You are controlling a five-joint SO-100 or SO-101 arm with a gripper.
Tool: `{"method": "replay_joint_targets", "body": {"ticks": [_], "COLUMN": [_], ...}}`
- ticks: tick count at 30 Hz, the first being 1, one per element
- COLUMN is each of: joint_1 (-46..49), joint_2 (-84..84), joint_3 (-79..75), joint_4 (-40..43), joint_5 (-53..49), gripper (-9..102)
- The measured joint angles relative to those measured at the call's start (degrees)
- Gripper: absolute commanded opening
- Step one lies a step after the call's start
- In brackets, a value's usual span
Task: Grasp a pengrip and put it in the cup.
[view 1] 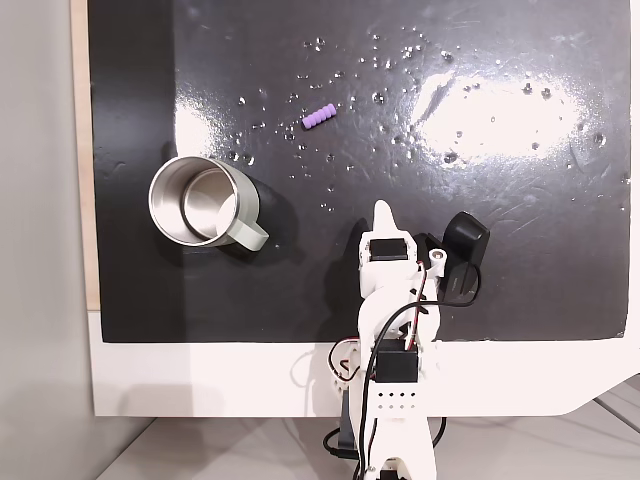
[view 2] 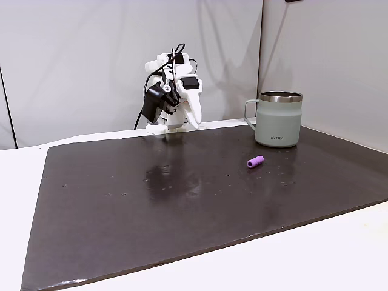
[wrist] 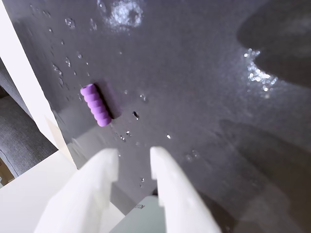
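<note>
The lilac ribbed pengrip (view 1: 320, 116) lies on the black mat, well ahead of the arm; it also shows high on the mat (view 2: 255, 162) and in the wrist view up and left of the fingertips (wrist: 95, 105). The steel cup (view 1: 157, 212) stands upright at the left, handle toward the arm, and at the right (view 2: 277, 124) in the other fixed view. My white gripper (wrist: 132, 154) hovers over the mat near the arm's base (view 1: 383, 212), far from both. A narrow gap separates its fingers (wrist: 163, 167), and nothing is between them.
The black mat (view 1: 500, 250) carries scattered droplets and strong glare at its far right. White table margin (view 1: 200, 380) surrounds it, and the arm's base and cables (view 1: 395, 400) sit at the near edge. A grey wall (view 2: 91, 60) stands behind.
</note>
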Motion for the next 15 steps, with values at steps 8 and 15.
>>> {"method": "replay_joint_targets", "body": {"ticks": [8,15], "joint_1": [-2.1,-2.0], "joint_2": [-0.1,-0.1], "joint_3": [1.6,1.6], "joint_4": [-4.5,-6.2], "joint_5": [-7.7,-7.3], "gripper": [0,0]}}
